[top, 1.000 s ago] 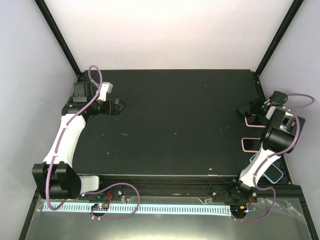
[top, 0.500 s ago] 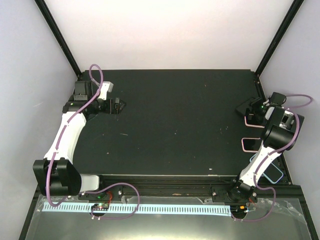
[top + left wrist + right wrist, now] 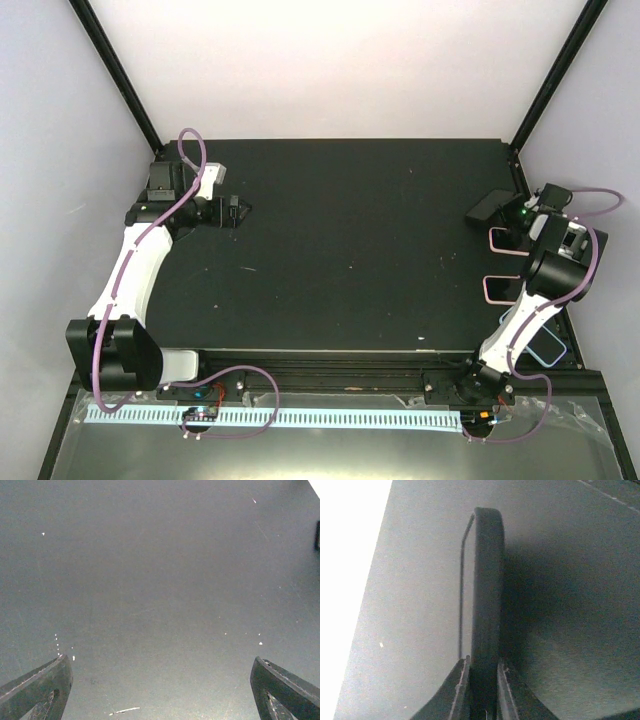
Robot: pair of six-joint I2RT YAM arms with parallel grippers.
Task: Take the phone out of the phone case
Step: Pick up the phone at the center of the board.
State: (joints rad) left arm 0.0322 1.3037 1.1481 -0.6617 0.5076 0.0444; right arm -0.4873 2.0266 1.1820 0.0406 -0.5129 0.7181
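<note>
Extraction looks to be the step in hand. Over at 3 o'clock on the bench (image 3: 350,250), the right pincer (image 3: 504,211) is pinching a thin dark slab by one end; I take it for the phone (image 3: 486,207). The right wrist view shows it edge-on, clamped between the two fingers (image 3: 456,690) and running straight away from them above the bench. Just toward 6 o'clock of it lies a pink-rimmed case (image 3: 506,243). I cannot tell whether the phone is wholly free of it. The left pincer (image 3: 232,213) sits near 9 o'clock, spread wide and holding nothing. The next move, as I judge it, is to draw the phone clear toward 9 o'clock and lay it flat, apart from the case. The narrow end grip must not slip while that happens.
</note>
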